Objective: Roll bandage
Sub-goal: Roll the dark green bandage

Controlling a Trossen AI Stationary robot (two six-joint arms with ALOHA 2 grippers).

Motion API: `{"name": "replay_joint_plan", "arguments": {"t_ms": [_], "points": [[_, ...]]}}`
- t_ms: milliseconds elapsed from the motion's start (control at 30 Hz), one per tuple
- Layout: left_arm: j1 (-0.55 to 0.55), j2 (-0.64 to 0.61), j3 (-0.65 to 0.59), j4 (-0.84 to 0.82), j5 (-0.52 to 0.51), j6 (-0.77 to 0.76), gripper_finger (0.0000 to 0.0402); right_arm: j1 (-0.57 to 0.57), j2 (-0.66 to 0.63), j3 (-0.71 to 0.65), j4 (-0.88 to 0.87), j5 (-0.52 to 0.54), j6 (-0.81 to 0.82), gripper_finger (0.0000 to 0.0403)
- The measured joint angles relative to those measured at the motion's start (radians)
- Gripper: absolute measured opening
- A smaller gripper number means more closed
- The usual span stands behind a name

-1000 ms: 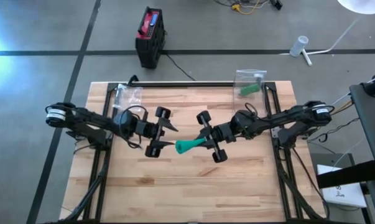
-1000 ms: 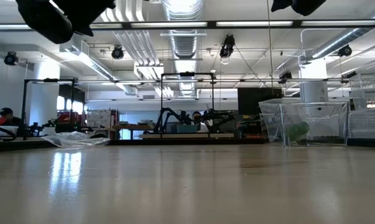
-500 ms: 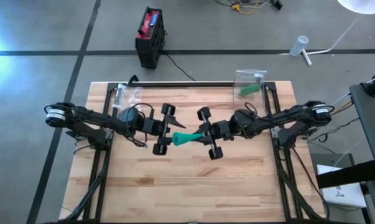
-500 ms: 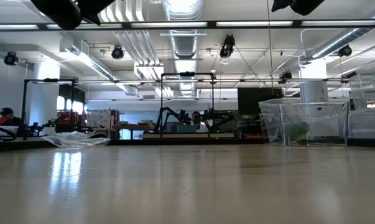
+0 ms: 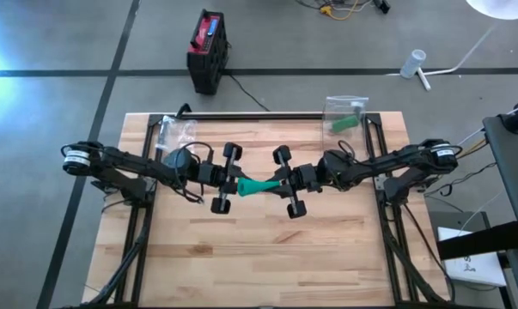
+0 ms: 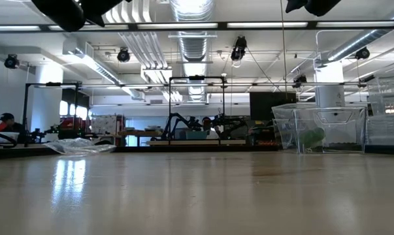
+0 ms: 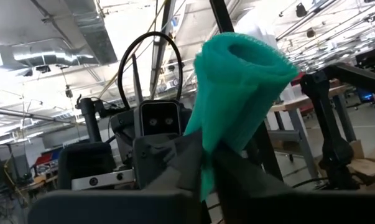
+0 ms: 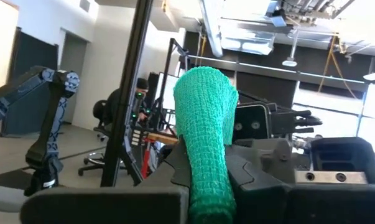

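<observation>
- Since a second ago, I see my left gripper (image 5: pixel 238 184) has slid toward the table's middle and clamped onto the near end of the green bandage (image 5: pixel 259 185), where before it stood clear of it with jaws apart.
- On the left of the high view, my left arm (image 5: pixel 121 166) is held high and nearly level, reaching in from the table's left edge.
- At the centre, the bandage hangs in the air above the wooden table (image 5: pixel 267 257), pinched at both ends, its long axis running left to right between the two grippers, tilted slightly.
- From the left wrist view I see the bandage (image 7: pixel 237 93) as a rolled mesh tube, its open end flaring away from the fingers.
- On the right, my right gripper (image 5: pixel 280 183) is closed on the other end, the right arm (image 5: pixel 387 163) stretched in level from the table's right edge.
</observation>
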Motion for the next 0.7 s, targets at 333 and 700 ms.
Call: {"name": "replay_joint_plan", "arguments": {"t_ms": [333, 700], "points": [[0.000, -0.005, -0.027, 0.008, -0.024, 0.000, 0.0001, 0.001, 0.000, 0.000, 0.013, 0.104, 0.011, 0.0023], [-0.001, -0.013, -0.109, 0.080, -0.090, 0.002, 0.0000, 0.000, -0.010, 0.000, 0.067, 0.173, 0.041, 0.0023]]}}
